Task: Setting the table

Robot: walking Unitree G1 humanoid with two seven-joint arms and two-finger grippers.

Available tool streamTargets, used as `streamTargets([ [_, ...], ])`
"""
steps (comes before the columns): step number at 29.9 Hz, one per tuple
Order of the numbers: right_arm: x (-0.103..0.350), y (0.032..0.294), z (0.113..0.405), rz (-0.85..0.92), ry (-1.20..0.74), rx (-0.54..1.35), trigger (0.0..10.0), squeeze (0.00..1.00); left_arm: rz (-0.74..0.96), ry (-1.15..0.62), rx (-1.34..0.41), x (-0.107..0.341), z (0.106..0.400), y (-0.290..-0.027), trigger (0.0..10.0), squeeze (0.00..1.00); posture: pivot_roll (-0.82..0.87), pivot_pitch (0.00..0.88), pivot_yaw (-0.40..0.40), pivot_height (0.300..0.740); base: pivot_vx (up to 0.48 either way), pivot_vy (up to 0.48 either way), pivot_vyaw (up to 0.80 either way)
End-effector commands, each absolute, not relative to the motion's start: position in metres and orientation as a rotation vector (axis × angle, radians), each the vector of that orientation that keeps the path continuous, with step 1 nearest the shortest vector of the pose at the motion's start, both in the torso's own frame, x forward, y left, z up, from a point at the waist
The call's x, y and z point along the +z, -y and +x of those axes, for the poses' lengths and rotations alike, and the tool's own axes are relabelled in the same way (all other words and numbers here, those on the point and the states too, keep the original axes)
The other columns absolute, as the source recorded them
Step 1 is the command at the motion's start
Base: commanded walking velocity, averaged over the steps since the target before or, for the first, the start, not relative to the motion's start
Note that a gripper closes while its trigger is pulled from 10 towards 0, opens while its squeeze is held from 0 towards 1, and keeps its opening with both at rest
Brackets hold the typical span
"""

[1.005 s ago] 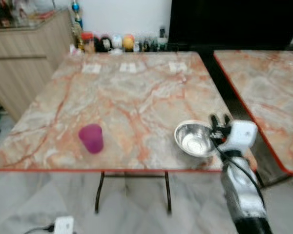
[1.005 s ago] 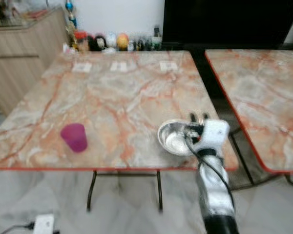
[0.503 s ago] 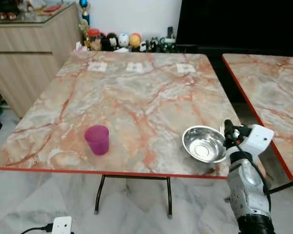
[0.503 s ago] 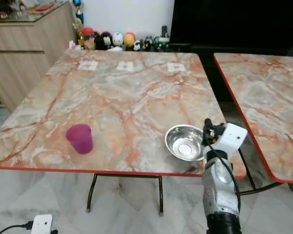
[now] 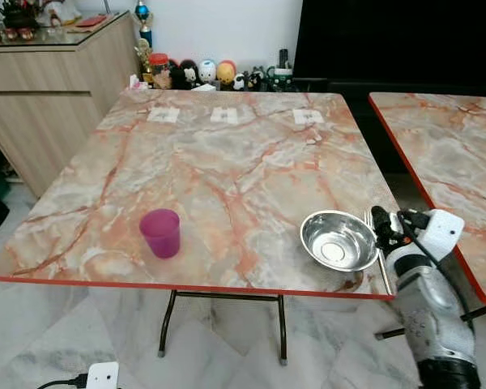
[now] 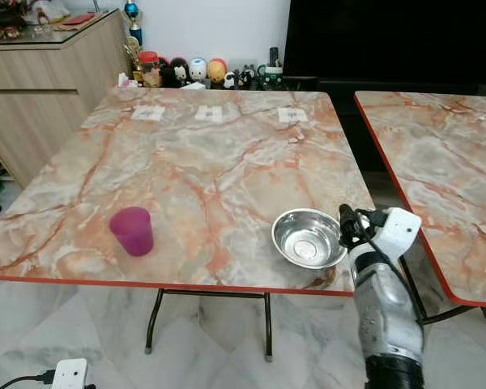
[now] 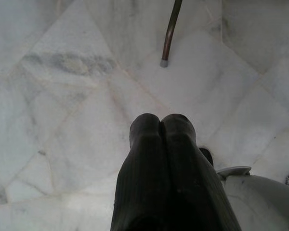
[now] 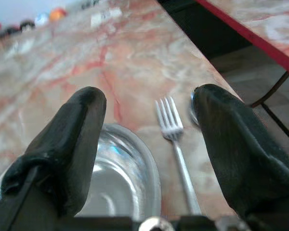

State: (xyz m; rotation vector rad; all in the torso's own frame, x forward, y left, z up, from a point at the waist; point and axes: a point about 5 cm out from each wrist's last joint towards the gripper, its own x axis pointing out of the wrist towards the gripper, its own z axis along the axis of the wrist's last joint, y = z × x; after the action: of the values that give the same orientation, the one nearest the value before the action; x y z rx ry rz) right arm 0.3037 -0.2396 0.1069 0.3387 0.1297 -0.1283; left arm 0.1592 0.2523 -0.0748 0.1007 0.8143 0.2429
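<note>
A steel bowl (image 5: 338, 241) sits near the front right corner of the marble table (image 5: 227, 154). A fork (image 8: 176, 144) lies flat just right of the bowl, along the table's right edge. My right gripper (image 5: 381, 223) hovers low over that corner, open, its black fingers (image 8: 72, 139) spread with the fork's tines between them and the bowl's rim (image 8: 115, 178) under one finger. A purple cup (image 5: 160, 232) stands upright at the front left. My left gripper (image 7: 160, 120) hangs shut over the floor.
A second marble table (image 5: 445, 138) stands to the right across a narrow gap. White cards (image 5: 223, 116) lie along the far edge, with figurines (image 5: 202, 73) behind. A wooden cabinet (image 5: 49, 89) is at the far left. A power strip (image 5: 104, 374) lies on the floor.
The whole view has shifted and sharpened as the camera moved. My right gripper stays by the bowl's right rim; the forearm has swung slightly to the right.
</note>
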Motion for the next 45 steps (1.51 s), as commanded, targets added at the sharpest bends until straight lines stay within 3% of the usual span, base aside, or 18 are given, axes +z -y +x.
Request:
streamTargets([
  [1, 0.108, 0.241, 0.302, 0.379, -0.164, -0.098, 10.0, 0.0, 0.108, -0.835, 0.24, -0.076, 0.156, -0.253, 10.0, 0.0, -0.01, 0.005, -0.011, 0.74, 0.0, 0.0, 0.0],
  [14, 0.103, 0.239, 0.302, 0.572, -0.284, -0.006, 10.0, 0.0, 0.111, -0.837, 0.244, -0.076, 0.155, -0.255, 10.0, 0.0, 0.01, 0.0, -0.012, 0.74, 0.0, 0.0, 0.0],
  [36, 0.081, 0.219, 0.305, 0.578, -0.414, 0.023, 10.0, 0.0, 0.122, -0.848, 0.234, -0.078, 0.153, -0.254, 10.0, 0.0, 0.02, 0.0, -0.013, 0.74, 0.0, 0.0, 0.0],
  [37, 0.079, 0.217, 0.305, 0.576, -0.426, 0.02, 2.9, 0.0, 0.123, -0.849, 0.234, -0.078, 0.153, -0.254, 10.0, 0.0, 0.02, 0.0, -0.013, 0.74, 0.0, 0.0, 0.0],
  [38, 0.079, 0.217, 0.305, 0.576, -0.426, 0.02, 2.9, 0.0, 0.123, -0.849, 0.234, -0.078, 0.153, -0.254, 10.0, 0.0, 0.02, 0.0, -0.013, 0.74, 0.0, 0.0, 0.0],
  [39, 0.079, 0.216, 0.306, 0.589, -0.424, 0.026, 0.0, 0.0, 0.124, -0.849, 0.233, -0.078, 0.153, -0.254, 10.0, 0.0, 0.02, 0.004, -0.013, 0.74, 0.0, 0.0, 0.0],
  [40, 0.078, 0.215, 0.306, 0.592, -0.425, 0.026, 0.8, 0.0, 0.124, -0.85, 0.232, -0.078, 0.152, -0.254, 10.0, 0.0, 0.02, 0.001, -0.013, 0.74, 0.0, 0.0, 0.0],
  [41, 0.078, 0.215, 0.306, 0.59, -0.428, 0.024, 0.8, 0.0, 0.124, -0.851, 0.232, -0.078, 0.152, -0.254, 10.0, 0.0, 0.02, 0.001, -0.013, 0.74, 0.0, 0.0, 0.0],
  [44, 0.077, 0.215, 0.307, 0.589, -0.434, 0.017, 10.0, 0.0, 0.127, -0.852, 0.228, -0.078, 0.152, -0.254, 10.0, 0.0, 0.02, 0.001, -0.013, 0.74, 0.0, 0.0, 0.0],
  [45, 0.075, 0.214, 0.306, 0.582, -0.447, 0.014, 10.0, 0.0, 0.128, -0.852, 0.227, -0.078, 0.152, -0.254, 10.0, 0.0, 0.02, 0.003, -0.011, 0.74, 0.0, 0.0, 0.0],
])
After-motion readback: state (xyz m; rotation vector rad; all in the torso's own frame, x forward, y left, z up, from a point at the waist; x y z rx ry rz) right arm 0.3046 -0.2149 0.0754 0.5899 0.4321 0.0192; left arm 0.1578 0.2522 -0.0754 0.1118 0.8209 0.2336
